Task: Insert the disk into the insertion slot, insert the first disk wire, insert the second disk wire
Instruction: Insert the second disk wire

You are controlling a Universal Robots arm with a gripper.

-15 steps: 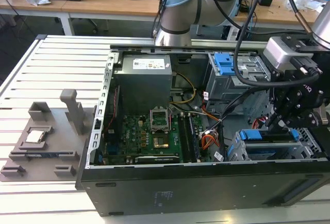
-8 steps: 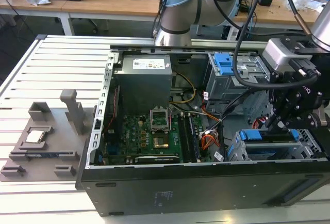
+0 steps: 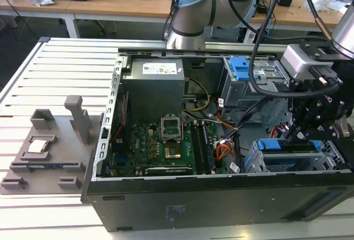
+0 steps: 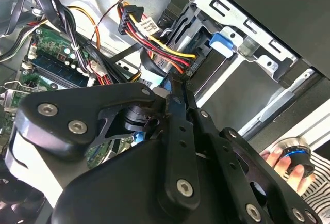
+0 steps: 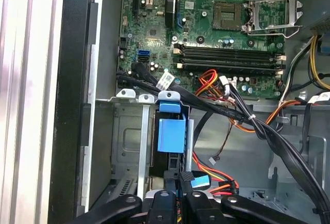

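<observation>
Gripper (image 3: 298, 132) low over the drive cage (image 3: 260, 162) at the case's front corner, jaws closed on a wire connector (image 5: 198, 181) at the disk's (image 5: 171, 135) end. Disk sits in the cage, blue caddy showing. Motherboard (image 5: 227, 33) beyond.

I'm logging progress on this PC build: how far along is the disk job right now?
The disk in its blue caddy already sits in the silver insertion slot, so that step looks done. In hand: the gripper is down at the disk's end, beside the red, yellow and black power wires. Whether either wire is plugged in cannot be told.
</observation>
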